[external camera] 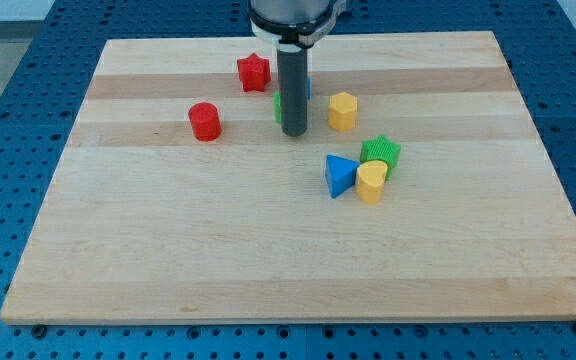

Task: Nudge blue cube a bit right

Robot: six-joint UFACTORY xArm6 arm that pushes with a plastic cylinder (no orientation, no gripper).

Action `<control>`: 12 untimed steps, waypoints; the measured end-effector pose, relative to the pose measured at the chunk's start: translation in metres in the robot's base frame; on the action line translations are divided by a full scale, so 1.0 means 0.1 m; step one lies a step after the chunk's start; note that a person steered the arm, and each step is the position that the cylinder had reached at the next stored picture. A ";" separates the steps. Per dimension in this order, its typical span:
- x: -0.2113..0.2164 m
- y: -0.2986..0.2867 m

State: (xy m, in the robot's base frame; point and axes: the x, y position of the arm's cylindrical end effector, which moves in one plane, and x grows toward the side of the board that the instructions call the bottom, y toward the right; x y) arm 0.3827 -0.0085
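Observation:
The blue cube (pixel 308 88) is almost wholly hidden behind my dark rod; only a thin blue sliver shows at the rod's right edge. A green block (pixel 278 106), shape unclear, peeks out at the rod's left edge. My tip (pixel 294 132) rests on the board just below both of them in the view, left of the yellow hexagonal block (pixel 342 111). I cannot tell whether the tip touches the blue cube.
A red star block (pixel 253 72) lies to the upper left of the rod and a red cylinder (pixel 205 121) farther left. To the lower right, a green star block (pixel 380 152), a blue triangular block (pixel 340 175) and a yellow block (pixel 371 181) cluster together on the wooden board (pixel 168 250).

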 end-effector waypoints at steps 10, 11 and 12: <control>-0.56 -0.91; -0.58 -1.19; -0.74 -1.33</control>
State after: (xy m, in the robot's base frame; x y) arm 0.3087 -0.1415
